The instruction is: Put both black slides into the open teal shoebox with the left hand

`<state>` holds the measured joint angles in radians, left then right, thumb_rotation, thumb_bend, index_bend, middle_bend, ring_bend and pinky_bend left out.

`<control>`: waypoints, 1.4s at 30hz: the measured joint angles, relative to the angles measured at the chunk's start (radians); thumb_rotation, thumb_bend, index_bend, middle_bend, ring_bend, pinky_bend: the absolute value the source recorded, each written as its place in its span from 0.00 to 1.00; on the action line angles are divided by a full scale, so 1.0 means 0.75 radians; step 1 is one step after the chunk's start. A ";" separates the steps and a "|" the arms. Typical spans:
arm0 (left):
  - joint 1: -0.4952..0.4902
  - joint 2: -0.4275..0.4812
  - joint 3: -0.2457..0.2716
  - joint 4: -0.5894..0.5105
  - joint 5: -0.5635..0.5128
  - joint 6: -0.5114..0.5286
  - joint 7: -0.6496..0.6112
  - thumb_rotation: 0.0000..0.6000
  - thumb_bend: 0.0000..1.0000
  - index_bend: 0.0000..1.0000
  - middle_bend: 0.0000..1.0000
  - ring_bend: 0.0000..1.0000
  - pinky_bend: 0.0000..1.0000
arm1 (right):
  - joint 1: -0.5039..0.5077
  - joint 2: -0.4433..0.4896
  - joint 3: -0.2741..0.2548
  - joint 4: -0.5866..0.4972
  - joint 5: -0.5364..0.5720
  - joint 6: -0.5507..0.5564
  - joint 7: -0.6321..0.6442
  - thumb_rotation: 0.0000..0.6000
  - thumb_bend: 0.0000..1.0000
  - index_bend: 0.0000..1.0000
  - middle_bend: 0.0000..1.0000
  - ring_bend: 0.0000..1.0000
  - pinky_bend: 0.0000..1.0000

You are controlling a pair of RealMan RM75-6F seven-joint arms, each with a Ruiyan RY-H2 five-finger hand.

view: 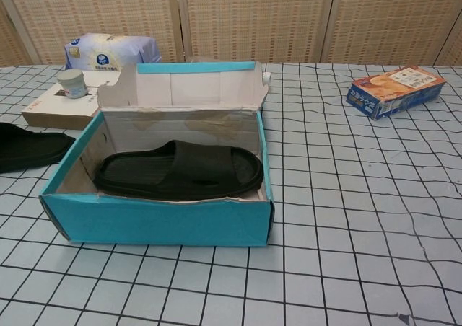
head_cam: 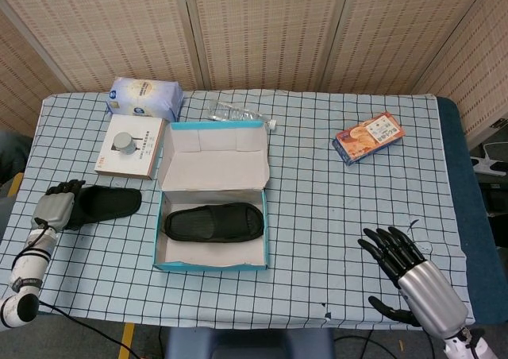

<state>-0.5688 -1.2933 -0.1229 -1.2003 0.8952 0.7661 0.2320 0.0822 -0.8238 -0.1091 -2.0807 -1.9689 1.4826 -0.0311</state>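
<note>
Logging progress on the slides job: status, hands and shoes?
Left hand at the heel end of the outside black slide; grip unclear. Right hand open, idle. Other black slide inside teal shoebox. Nothing between.

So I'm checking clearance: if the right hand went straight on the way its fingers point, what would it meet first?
The right hand points up-left over bare checked tablecloth; probably the teal shoebox first, though height is unclear.

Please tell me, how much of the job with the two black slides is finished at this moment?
About half. One black slide already lies inside the open teal shoebox. The second slide is on the table left of the box, with the left hand at its far end; whether it grips the slide is unclear. Left: lifting that slide into the box. The right hand hangs open, holding nothing.
</note>
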 measured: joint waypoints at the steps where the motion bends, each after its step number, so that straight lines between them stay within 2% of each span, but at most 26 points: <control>1: -0.002 -0.004 0.001 0.010 -0.003 -0.010 -0.002 1.00 0.36 0.00 0.00 0.00 0.09 | 0.000 -0.002 0.001 -0.001 0.002 -0.002 -0.005 0.98 0.16 0.00 0.00 0.00 0.00; 11: -0.010 -0.010 0.023 0.063 -0.051 -0.097 -0.015 1.00 0.35 0.00 0.00 0.00 0.11 | 0.007 -0.019 0.009 -0.018 0.032 -0.039 -0.041 0.98 0.16 0.00 0.00 0.00 0.00; 20: -0.016 -0.028 0.022 0.126 -0.037 -0.145 -0.071 1.00 0.35 0.00 0.00 0.00 0.12 | 0.002 -0.028 0.007 -0.023 0.033 -0.044 -0.068 0.98 0.16 0.00 0.00 0.00 0.00; 32: -0.036 -0.071 0.008 0.214 0.141 -0.199 -0.244 1.00 0.35 0.00 0.00 0.00 0.13 | -0.007 -0.056 0.010 -0.036 0.061 -0.064 -0.128 0.98 0.16 0.00 0.00 0.00 0.00; 37: -0.033 -0.090 0.010 0.243 0.192 -0.199 -0.299 1.00 0.36 0.03 0.01 0.02 0.22 | -0.005 -0.061 0.011 -0.038 0.068 -0.073 -0.133 0.98 0.16 0.00 0.00 0.00 0.00; 38: -0.032 -0.095 0.011 0.252 0.203 -0.197 -0.310 1.00 0.36 0.08 0.04 0.05 0.26 | -0.005 -0.062 0.011 -0.038 0.067 -0.073 -0.133 0.98 0.16 0.00 0.00 0.00 0.00; 42: -0.024 -0.126 0.011 0.308 0.235 -0.180 -0.353 1.00 0.41 0.35 0.35 0.30 0.44 | -0.005 -0.063 0.007 -0.035 0.067 -0.078 -0.131 0.98 0.16 0.00 0.00 0.00 0.00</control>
<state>-0.5869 -1.3881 -0.1150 -0.9694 1.0716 0.6314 -0.0328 0.0782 -0.8709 -0.1041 -2.1068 -1.9187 1.4243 -0.1294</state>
